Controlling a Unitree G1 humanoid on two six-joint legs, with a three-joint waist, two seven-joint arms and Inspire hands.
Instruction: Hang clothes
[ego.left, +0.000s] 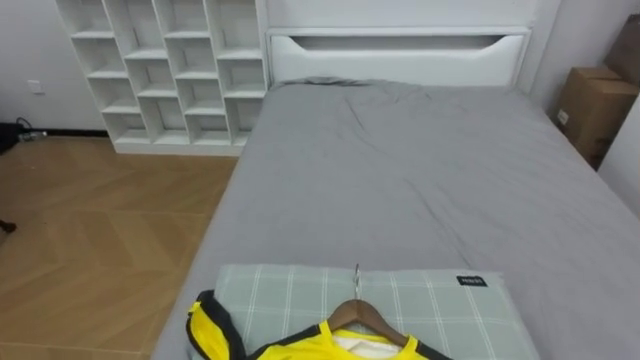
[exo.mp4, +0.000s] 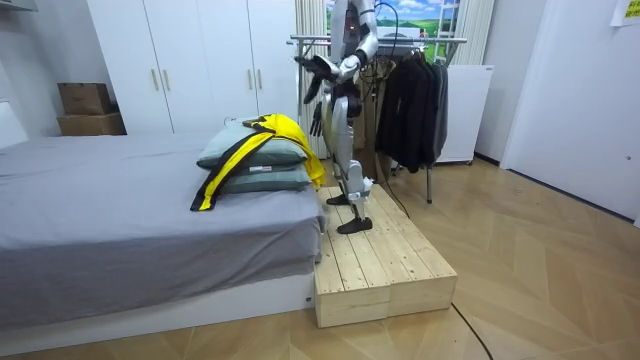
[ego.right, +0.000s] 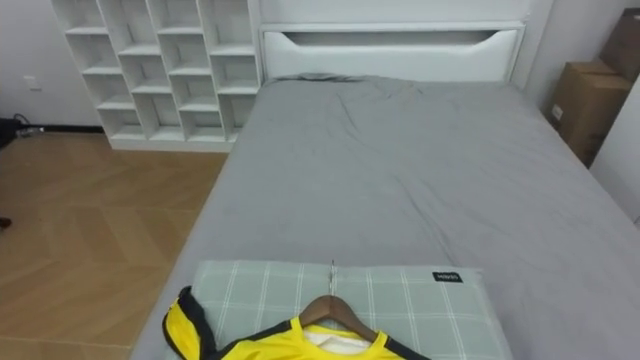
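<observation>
A yellow, black-trimmed jersey (ego.left: 208, 335) on a wooden hanger (ego.left: 365, 315) is laid over green checked pillows (ego.left: 270, 290) at the foot of the grey bed (ego.left: 400, 170). A raised hand (exo.mp4: 318, 66) is seen beside them; it is open.

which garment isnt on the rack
The yellow jersey, lying with its wooden hanger on the green pillows on the bed; the dark clothes all hang from the rack.

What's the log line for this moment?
yellow jersey on wooden hanger: lying on checked pillow | robot: standing on wooden platform by bed | hanging: not started
</observation>
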